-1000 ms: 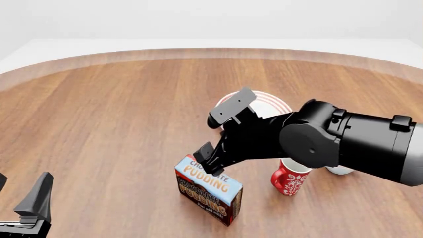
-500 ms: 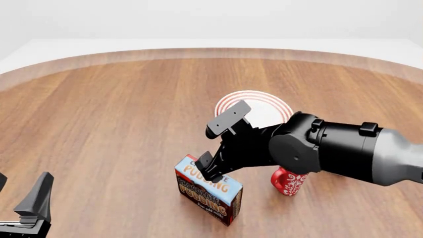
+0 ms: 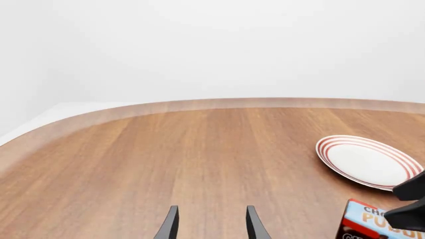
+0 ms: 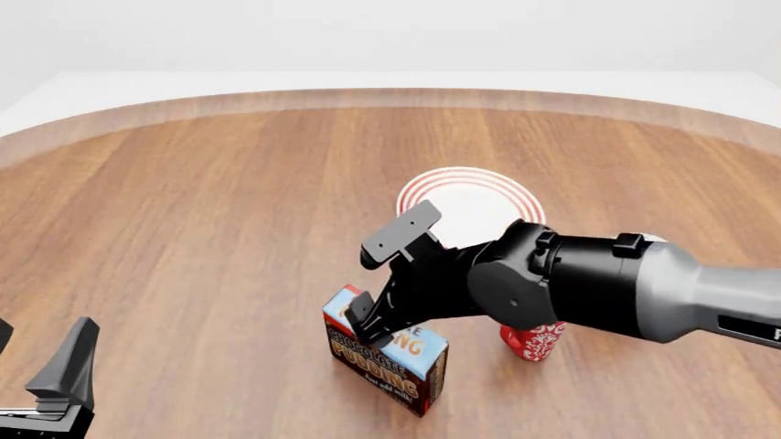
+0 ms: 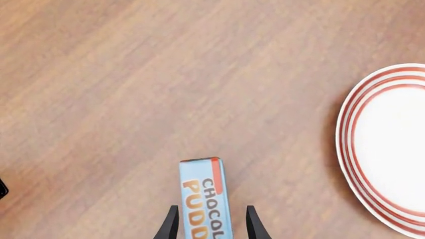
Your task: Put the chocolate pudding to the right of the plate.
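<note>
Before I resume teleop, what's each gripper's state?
Left gripper: open, empty.
Right gripper: open, fingers straddling the chocolate pudding, not closed on it.

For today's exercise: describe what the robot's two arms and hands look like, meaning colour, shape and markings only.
The right arm has matte black rounded joint housings and a smooth grey cylindrical forearm with a faint white mark near the frame edge. Its right hand is black, with flat angular fingers. Only the left hand shows, black with wedge-shaped fingers. No cables are visible.

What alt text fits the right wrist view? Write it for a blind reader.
The right hand, open, straddles the narrow blue top of the chocolate pudding carton from above. The wooden table fills the view, and the red-ringed white plate lies apart from the carton.
</note>
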`<state>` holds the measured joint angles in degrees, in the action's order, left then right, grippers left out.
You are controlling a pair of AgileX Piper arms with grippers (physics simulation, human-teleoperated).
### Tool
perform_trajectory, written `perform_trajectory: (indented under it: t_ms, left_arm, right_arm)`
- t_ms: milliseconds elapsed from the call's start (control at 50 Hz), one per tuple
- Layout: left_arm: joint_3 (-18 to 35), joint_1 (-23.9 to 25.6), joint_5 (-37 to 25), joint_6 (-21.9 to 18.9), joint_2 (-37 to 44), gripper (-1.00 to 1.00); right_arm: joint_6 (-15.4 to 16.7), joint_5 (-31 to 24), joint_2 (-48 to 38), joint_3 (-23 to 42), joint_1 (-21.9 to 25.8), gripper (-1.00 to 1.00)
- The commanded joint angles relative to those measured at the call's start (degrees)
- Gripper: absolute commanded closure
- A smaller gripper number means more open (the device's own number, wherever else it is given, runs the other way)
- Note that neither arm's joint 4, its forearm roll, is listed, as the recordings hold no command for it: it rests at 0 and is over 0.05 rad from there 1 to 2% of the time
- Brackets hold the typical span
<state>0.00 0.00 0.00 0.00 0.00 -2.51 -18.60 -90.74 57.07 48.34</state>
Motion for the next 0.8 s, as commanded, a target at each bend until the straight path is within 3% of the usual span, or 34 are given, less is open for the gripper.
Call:
perform_trajectory:
  t_ms: [20, 360, 740, 760, 800]
  left_arm:
    - [0.0, 0.0, 0.0, 0.0, 0.0, -1.00]
    - [0.0, 0.0, 0.0, 0.0, 0.0, -1.00]
    - [0.0, 0.0, 0.0, 0.0, 0.0, -1.00]
    - [0.0, 0.0, 0.0, 0.0, 0.0, -1.00]
    - [0.0, 0.0, 0.0, 0.0, 0.0, -1.00]
  right_arm:
    - [-1.7, 3.2, -4.2, 0.4, 1.9, -1.00]
    - [-3.6, 5.8, -3.4, -4.0, 2.6, -1.00]
    - [-3.7, 9.8, -8.1, -4.1, 0.3, -1.00]
    - [-3.0, 10.3, -7.0, -4.3, -1.1, 1.00]
    - [-3.0, 9.8, -7.5, -3.9, -0.6, 1.00]
